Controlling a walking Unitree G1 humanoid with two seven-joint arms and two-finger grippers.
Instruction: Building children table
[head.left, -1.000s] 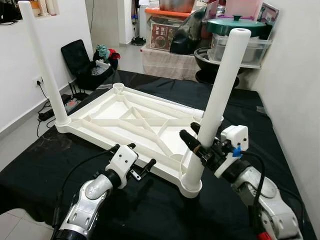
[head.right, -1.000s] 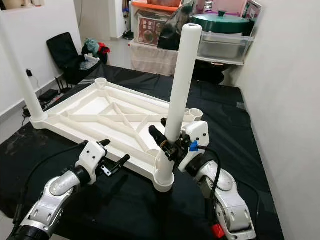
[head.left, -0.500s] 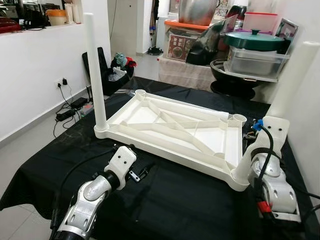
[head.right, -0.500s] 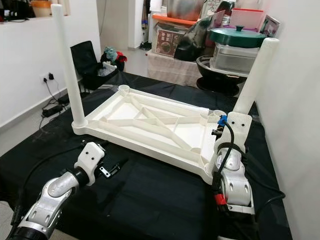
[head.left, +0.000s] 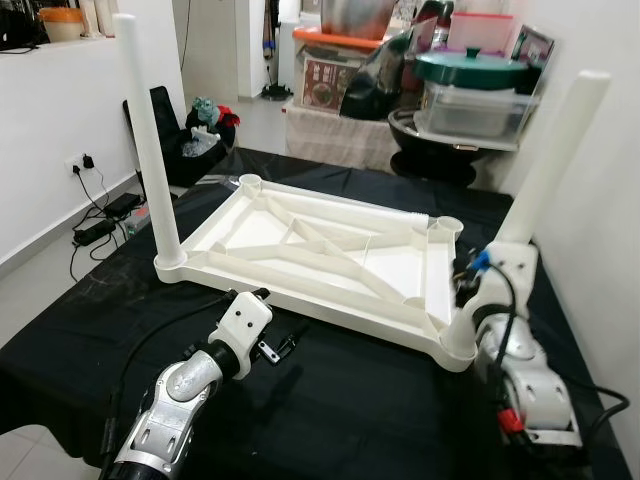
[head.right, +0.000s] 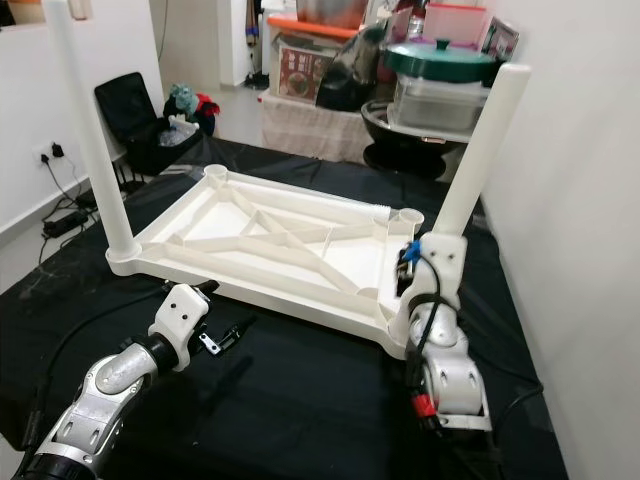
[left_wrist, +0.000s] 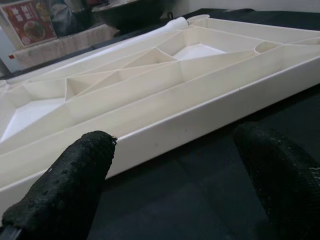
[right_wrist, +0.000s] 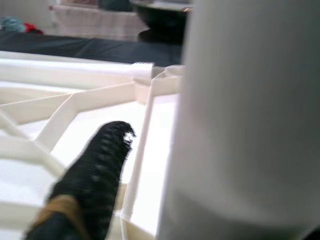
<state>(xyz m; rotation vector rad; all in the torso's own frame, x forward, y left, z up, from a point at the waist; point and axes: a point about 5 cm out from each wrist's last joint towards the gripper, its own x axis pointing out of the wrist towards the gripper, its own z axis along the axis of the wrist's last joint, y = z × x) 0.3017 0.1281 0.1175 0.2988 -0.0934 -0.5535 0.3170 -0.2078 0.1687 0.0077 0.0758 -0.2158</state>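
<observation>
White tabletop (head.left: 320, 250) lies inverted, ribs up, on the black-covered table (head.left: 330, 400). Two legs stand upright in corner sockets: near-left leg (head.left: 148, 150) and near-right leg (head.left: 545, 170). Two far corner sockets (head.left: 248, 183) stand open. Left tool (head.left: 282, 345) hovers just off the tabletop's near edge, fingers (left_wrist: 65, 190) spread wide, holding nothing. Right tool (right_wrist: 95, 175) sits at the near-right leg's base; one finger is visible beside the leg, the other hidden, so its grip cannot be determined. Background clutter is indistinct.
</observation>
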